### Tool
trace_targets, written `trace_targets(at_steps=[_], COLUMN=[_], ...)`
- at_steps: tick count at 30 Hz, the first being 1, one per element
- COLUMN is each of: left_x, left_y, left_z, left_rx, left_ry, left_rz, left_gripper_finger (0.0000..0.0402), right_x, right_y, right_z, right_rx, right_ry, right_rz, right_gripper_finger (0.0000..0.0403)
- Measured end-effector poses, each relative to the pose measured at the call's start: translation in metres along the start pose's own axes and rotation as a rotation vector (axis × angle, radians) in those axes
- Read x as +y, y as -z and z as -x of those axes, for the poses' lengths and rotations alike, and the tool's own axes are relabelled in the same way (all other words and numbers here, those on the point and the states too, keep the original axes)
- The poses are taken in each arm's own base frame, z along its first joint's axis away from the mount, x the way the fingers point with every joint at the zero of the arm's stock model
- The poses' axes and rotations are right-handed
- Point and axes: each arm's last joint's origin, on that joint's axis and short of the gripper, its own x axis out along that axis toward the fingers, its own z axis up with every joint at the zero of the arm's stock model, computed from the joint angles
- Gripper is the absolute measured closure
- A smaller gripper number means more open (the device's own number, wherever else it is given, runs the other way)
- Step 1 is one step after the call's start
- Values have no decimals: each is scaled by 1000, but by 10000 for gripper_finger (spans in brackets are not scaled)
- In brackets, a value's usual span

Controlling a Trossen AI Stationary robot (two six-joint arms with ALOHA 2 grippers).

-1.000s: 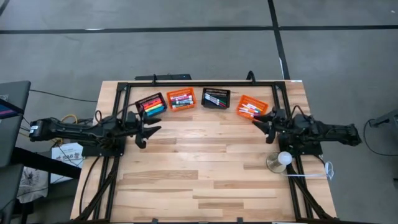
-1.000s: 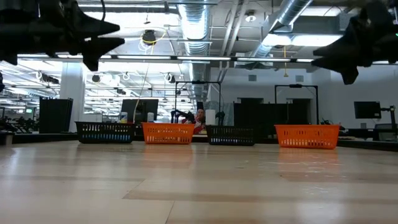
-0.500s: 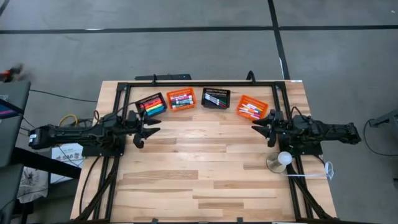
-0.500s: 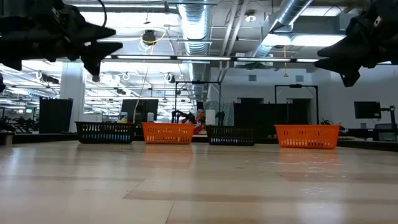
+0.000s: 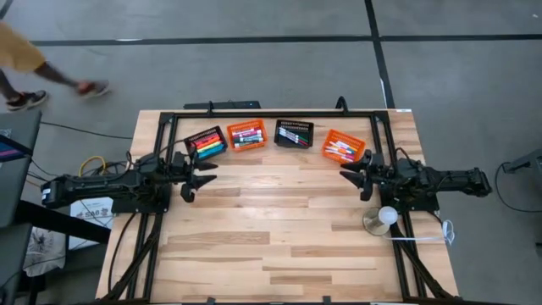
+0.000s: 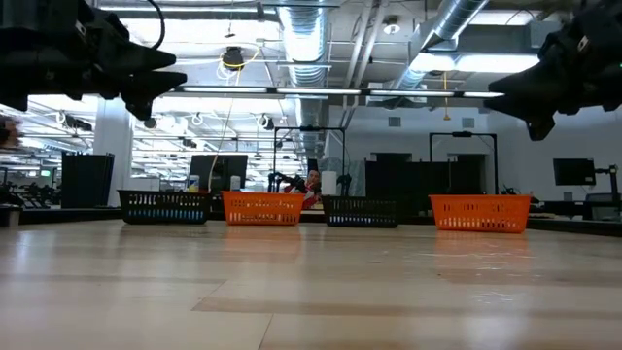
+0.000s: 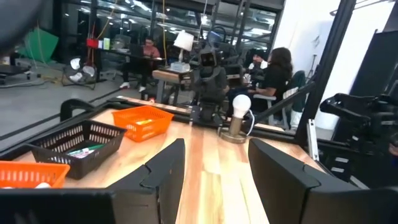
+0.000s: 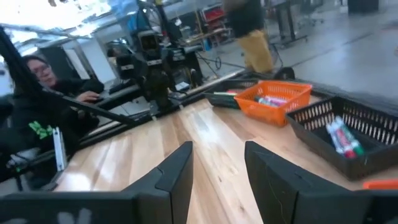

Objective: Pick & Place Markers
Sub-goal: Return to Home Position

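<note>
Though in baskets point(image 5: 230, 135), markers point(image 5: 247, 135) apart from left gripper point(image 5: 201, 180), right gripper point(image 5: 352, 179).

High view, upper left: person point(image 5: 19, 49) in yellow shorts cut by frame edge | top centre: coloured felt-tip markers point(image 5: 247, 135) too small to count | low view: markers hidden behind slotted plastic baskets point(image 6: 262, 208)

Grey concrete floor point(image 5: 254, 68) surrounds the wooden table point(image 5: 279, 237), with silver ceiling ducts point(image 6: 303, 44) overhead.

Multicoloured markers point(image 5: 207, 146) lie in slotted orange baskets point(image 5: 246, 124) and black baskets point(image 5: 294, 124).
</note>
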Motion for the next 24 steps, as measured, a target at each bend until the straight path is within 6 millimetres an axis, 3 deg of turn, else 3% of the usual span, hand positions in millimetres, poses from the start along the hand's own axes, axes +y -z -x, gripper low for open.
trace_targets(at_steps=[24], left_x=[3], left_y=[10], left_z=[0], left_rx=[100], left_ry=[-22], left_rz=[-67], left_gripper_finger=[225], right_x=[-1], right_y=[2], right_z=[3], right_rx=[103], right_ry=[4], right_rz=[109], right_gripper_finger=[261])
